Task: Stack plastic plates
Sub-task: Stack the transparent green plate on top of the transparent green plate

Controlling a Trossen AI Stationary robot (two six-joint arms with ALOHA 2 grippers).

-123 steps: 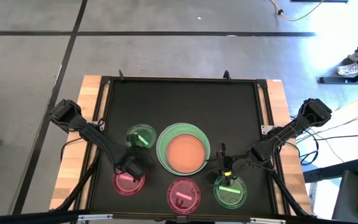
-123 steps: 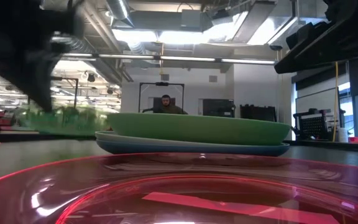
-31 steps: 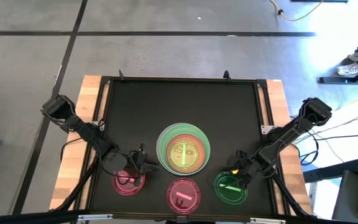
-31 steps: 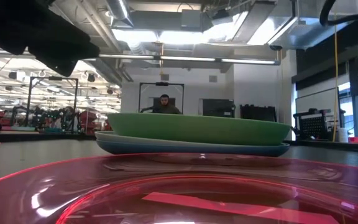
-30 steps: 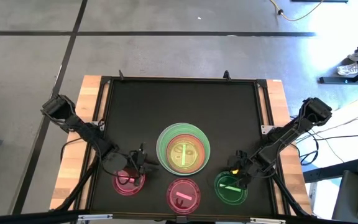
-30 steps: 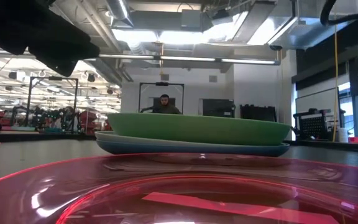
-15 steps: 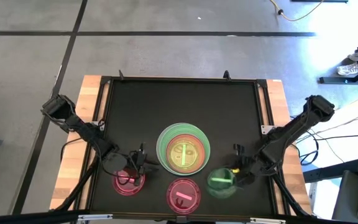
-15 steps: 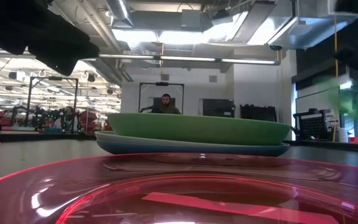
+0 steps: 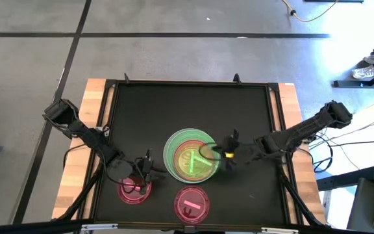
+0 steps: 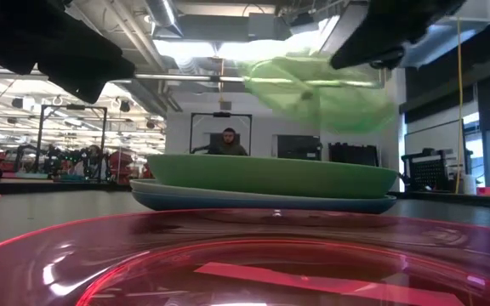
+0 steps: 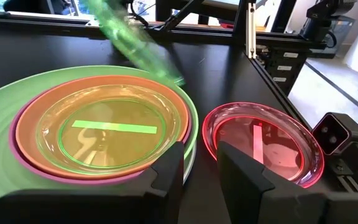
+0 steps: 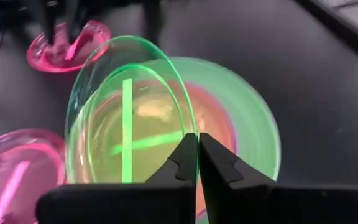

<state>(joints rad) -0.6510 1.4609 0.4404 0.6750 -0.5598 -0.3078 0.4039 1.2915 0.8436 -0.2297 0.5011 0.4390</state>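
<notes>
A stack of plates stands at the table's middle: large green plate (image 9: 174, 144) over a blue one (image 10: 262, 203), with purple, orange (image 11: 36, 118) and a small translucent green plate (image 11: 114, 127) on top. My right gripper (image 9: 226, 155) is shut on a second translucent green plate (image 12: 126, 93), above the stack's right side. It also shows in the low view (image 10: 321, 85). My left gripper (image 9: 144, 170) is open over the far rim of the left pink plate (image 9: 134, 191); whether it touches I cannot tell. Another pink plate (image 9: 191, 203) lies flat at the near middle. My right gripper pinches the green plate's rim (image 12: 188, 127) between its two fingers. The fingers come from the table's right, slanting a little down. The plate is lifted clear above the stack and steeply tilted, reaching from the fingers toward the table's left.
The black mat (image 9: 187, 107) is bare behind the stack and at the near right (image 9: 249, 195). A small camera block (image 11: 335, 132) stands at the near edge beside the middle pink plate. A person (image 10: 225, 143) sits far behind the table.
My right gripper has lifted the translucent green plate off the table's near right, tipped it up, and carried it toward the left and far side, to above the stack. My left gripper has kept still.
</notes>
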